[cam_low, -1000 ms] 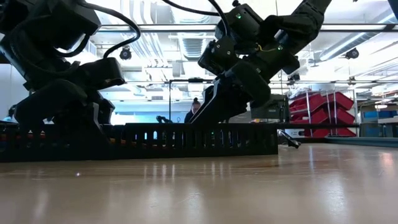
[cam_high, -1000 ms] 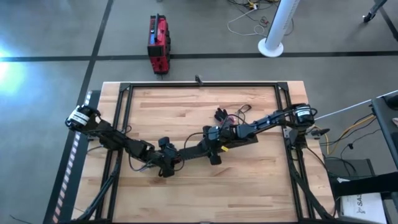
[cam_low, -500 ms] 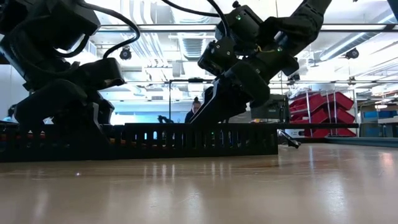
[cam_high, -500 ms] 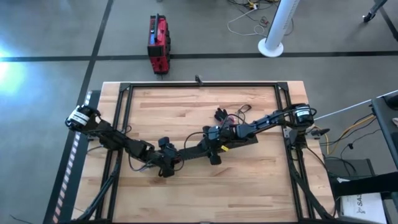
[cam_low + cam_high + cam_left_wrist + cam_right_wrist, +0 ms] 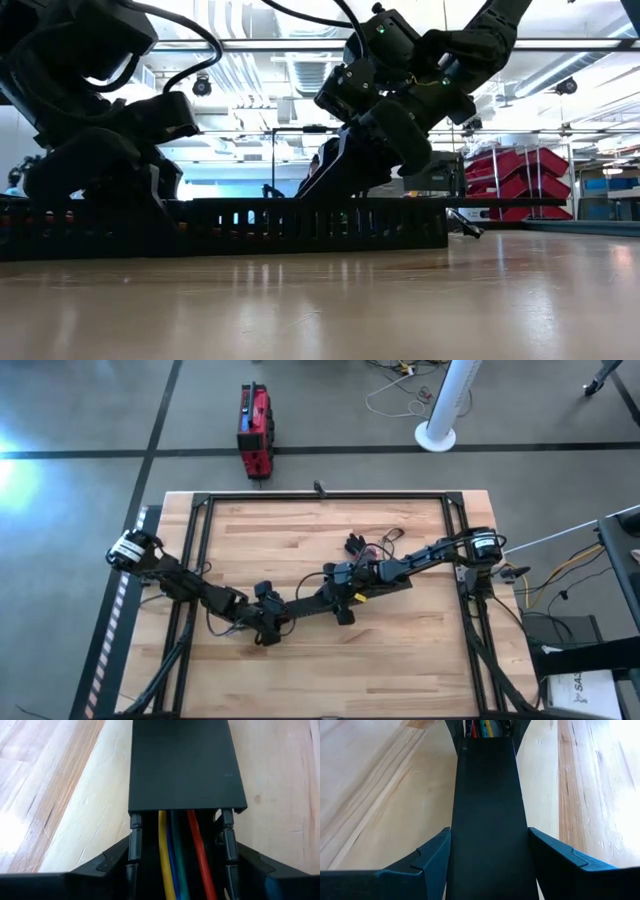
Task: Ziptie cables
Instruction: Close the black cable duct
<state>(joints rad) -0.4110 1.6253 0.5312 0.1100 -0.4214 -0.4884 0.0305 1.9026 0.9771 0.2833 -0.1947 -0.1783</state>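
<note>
Cables [image 5: 172,855] (yellow, blue, green and red that I can make out) are lying inside a black slotted duct [image 5: 300,225] that sits slantwise across the middle of the tabletop [image 5: 300,525]. A flat black cover [image 5: 185,765] sits over most of it, so they only peek out at my left end. My left tool [image 5: 180,882] is pinching the duct's open end across its side walls, and my right tool [image 5: 490,870] is clamped on the covered stretch further along. My guess is the left grip is there to steady the duct while the right one slides the cover along it. Honestly, I can't spot a ziptie anywhere, and with the cover on there's no way round the bundle except at that open end, where my own left fingers [image 5: 117,862] crowd it. A dark tangle of loose wires [image 5: 365,545] sits just beyond my right tool. The black frame [image 5: 320,497] rimming the tabletop and the red box [image 5: 254,430] on the floor are well apart from the work.
</note>
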